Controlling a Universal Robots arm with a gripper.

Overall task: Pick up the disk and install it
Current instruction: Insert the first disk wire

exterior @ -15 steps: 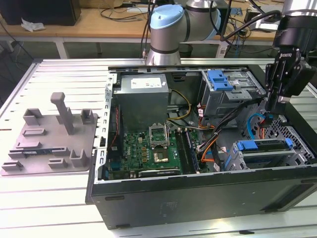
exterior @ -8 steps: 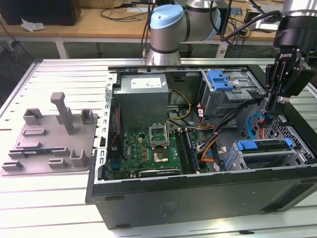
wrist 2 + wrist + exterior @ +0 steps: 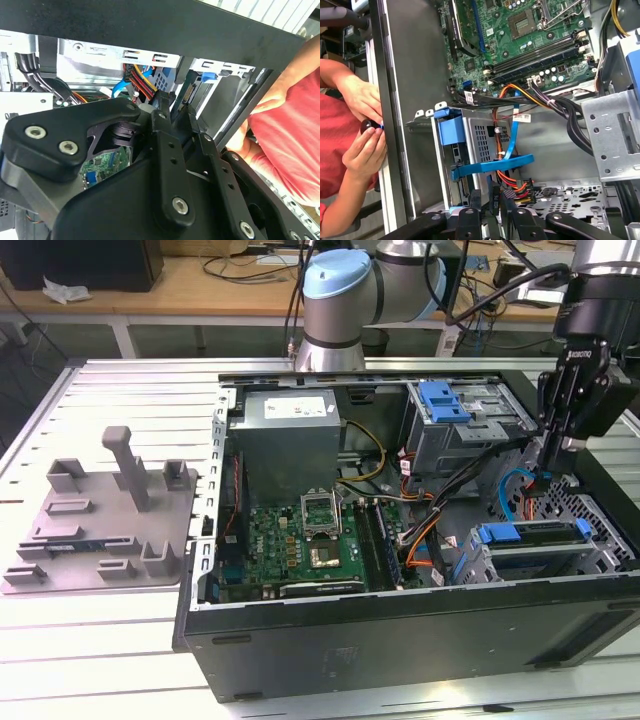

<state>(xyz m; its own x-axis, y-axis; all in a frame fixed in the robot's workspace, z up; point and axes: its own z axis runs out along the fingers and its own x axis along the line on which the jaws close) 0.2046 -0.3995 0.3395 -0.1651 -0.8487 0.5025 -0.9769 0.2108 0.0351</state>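
Exterior view, I see the gripper [image 3: 538, 485] low inside the computer case [image 3: 400, 640], at the exterior view's right, at the cables beside the disk [image 3: 530, 533] sitting in the near drive cage [image 3: 600, 560], grip state I cannot tell (a person's hands [image 3: 362, 150] at the case wall).

Person [image 3: 340, 130] mostly out of frame in the first wrist view.

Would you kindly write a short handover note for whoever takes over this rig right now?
Gripper: low inside the open black computer case, at the exterior view's right, at the cables beside the drive cages.
Disk: the blue-railed silver hard drive sits in the lower metal cage.
Done: the disk appears to be placed in its cage.
Left: full seating cannot be confirmed.
Note: a person's hands are at the case's edge.
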